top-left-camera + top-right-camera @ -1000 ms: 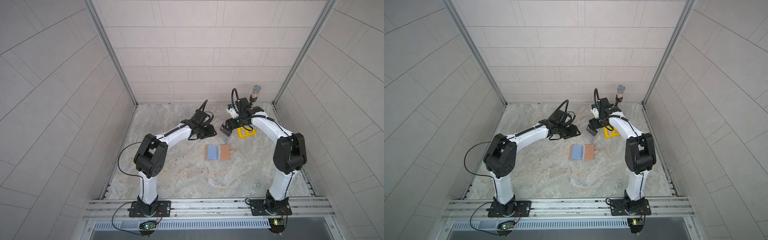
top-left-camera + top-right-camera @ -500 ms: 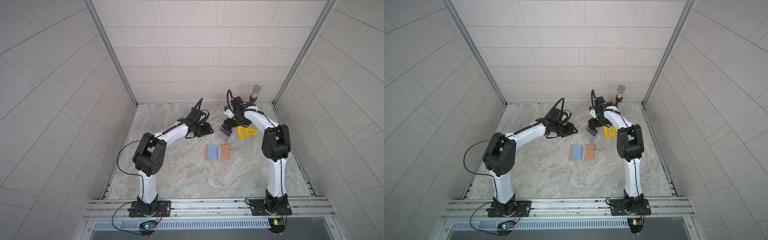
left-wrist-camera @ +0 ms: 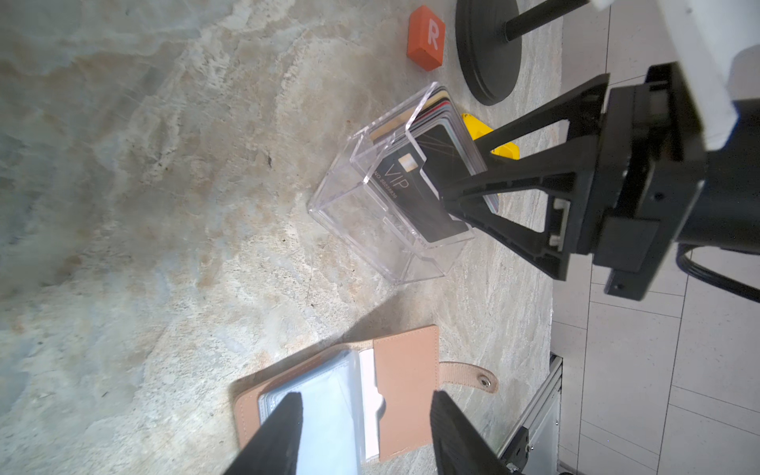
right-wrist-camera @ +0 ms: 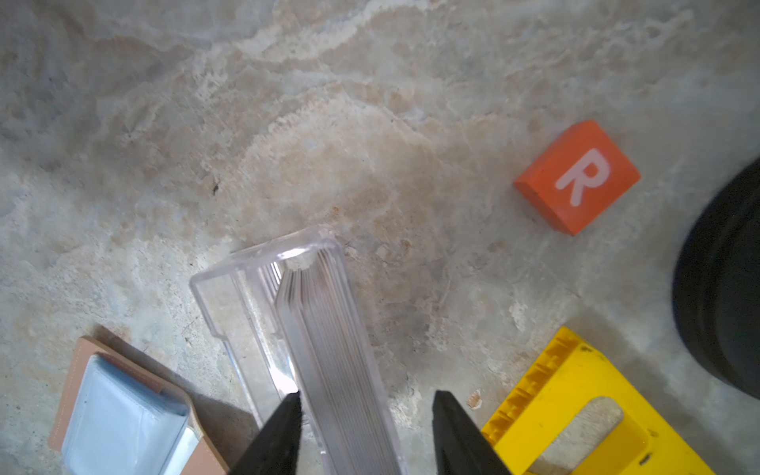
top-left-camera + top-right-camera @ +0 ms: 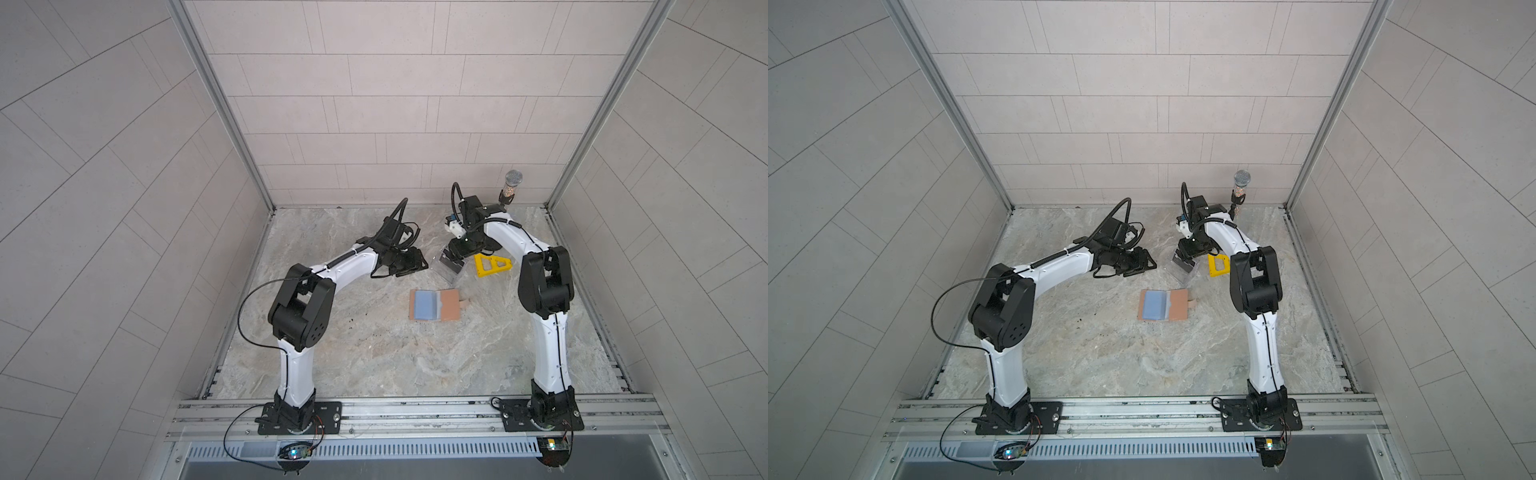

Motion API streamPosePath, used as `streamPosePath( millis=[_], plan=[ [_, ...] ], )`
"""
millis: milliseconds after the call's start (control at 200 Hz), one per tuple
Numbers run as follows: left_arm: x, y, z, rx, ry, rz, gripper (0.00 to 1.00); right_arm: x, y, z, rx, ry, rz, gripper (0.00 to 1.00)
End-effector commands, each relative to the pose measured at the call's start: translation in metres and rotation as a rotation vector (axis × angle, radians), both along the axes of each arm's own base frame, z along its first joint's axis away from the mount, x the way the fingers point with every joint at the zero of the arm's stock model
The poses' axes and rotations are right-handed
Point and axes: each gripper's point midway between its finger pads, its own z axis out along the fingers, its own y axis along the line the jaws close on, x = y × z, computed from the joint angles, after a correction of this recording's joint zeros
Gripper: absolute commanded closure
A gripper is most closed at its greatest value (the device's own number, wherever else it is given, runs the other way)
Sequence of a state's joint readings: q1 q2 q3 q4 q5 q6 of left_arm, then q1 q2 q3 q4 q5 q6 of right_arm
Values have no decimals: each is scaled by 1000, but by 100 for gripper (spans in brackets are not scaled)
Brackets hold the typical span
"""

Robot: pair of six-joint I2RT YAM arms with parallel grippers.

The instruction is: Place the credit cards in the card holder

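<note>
A: What is made out of the table (image 5: 374,365)?

B: A marbled surface is seen, shut in by tiled walls (image 5: 374,104) on three sides and by a metal rail (image 5: 415,411) along the near edge. Wide bare room is found between the card holder (image 5: 434,304) and the rail, and across the left side.

A: How are the pincers set?

B: The left pincer (image 3: 366,395) is held above the table with its jaws apart and nothing between them. In both top views it is placed farther back than the card holder and to its left, clear of it. The right pincer (image 4: 366,395) is lowered over the clear stand (image 4: 230,296) with one jaw on each side of the stack. A gap is seen beside one finger, so no closed grip is shown.

A: Where is the card holder found?

B: It is laid open and flat near the middle of the table, pale blue sleeves up, with its snap tab turned toward the right arm's side. It is nearer the rail than the stand, close to it but apart.

A: And the credit cards (image 3: 411,181)?

B: They are stood on edge as a stack inside the stand, a black one marked VIP at the front. A yellow triangular piece (image 4: 575,411) is seen just beside the stand, not touching it. A black round base (image 4: 724,288) is seen behind that, with a small orange block (image 4: 580,177) marked R near it.
</note>
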State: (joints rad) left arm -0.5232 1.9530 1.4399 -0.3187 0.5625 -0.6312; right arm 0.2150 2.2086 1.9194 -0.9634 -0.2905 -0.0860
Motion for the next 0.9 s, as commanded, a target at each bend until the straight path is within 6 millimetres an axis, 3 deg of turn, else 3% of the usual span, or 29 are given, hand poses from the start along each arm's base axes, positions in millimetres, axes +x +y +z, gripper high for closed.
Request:
streamPosePath(
  millis=[0,390,891],
  plan=[
    [8,-4,5,-18,-17,-13,44,-9,2,-5,28,56,-5,56],
    [12,-6,2,-15,-14,-13,44,-17,14,-3,128,117,-185,60],
    [32,-10,-15,15,-1,29,44,-19,54,16,291,26,-349,60]
  ],
)
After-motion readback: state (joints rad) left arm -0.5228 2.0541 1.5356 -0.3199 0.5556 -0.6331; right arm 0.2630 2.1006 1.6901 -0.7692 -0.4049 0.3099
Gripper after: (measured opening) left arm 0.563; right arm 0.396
